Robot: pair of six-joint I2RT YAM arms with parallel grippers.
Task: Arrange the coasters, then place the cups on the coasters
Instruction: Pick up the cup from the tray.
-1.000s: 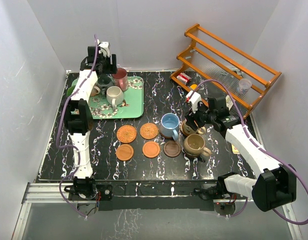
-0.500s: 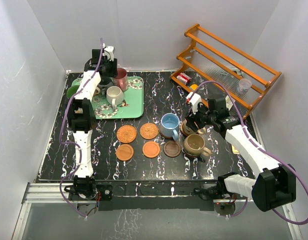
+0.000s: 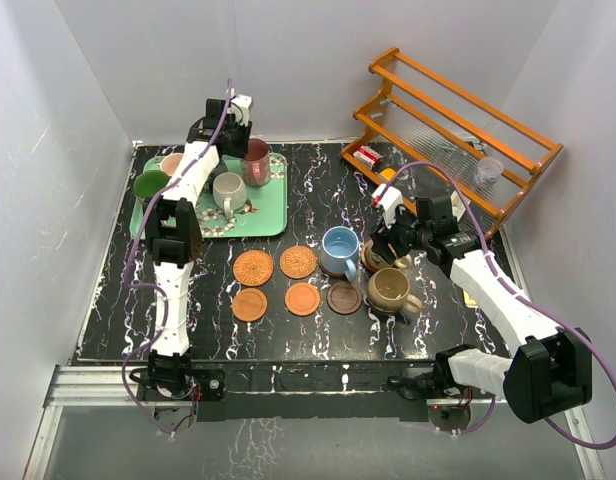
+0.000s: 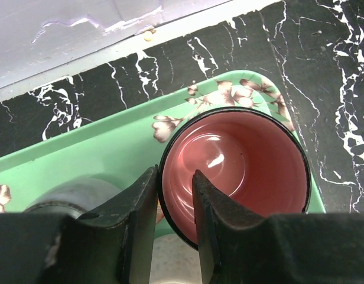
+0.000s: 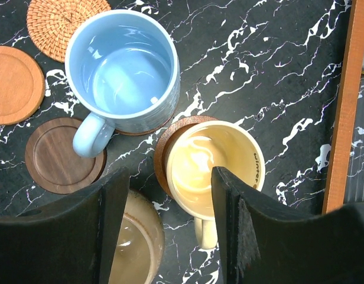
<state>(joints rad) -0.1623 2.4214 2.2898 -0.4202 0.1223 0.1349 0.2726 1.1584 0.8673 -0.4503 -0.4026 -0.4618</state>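
Left gripper (image 4: 173,171): at the back right corner of the green tray (image 4: 111,148). Its jaws are narrow and straddle the rim of the maroon cup (image 4: 241,160), with one finger (image 4: 137,207) outside the wall and the other inside.
Left grip: cannot tell (a strip of pink inner wall shows beside the inside finger).
Maroon cup: upright over the tray's corner; whether it rests on the tray is unclear.
Other cups on tray: green cup (image 3: 150,185), white cup (image 3: 228,190), pink cup (image 3: 171,162).
Right gripper (image 5: 170,173): jaws well apart, holding nothing, above the yellow cup (image 5: 217,160), whose handle lies between the fingers.
Yellow cup: on a dark coaster (image 5: 164,148), just beside the blue cup (image 5: 123,71).
Blue cup: on another brown coaster, of which only the edge shows.
Tan cup (image 5: 132,242): near the yellow cup, partly under the right gripper's finger in the wrist view.
Bare coasters: two woven coasters (image 3: 253,267) in the far row, and two orange coasters (image 3: 302,299) and a bare dark coaster (image 3: 344,297) in the near row, all left of the cups.
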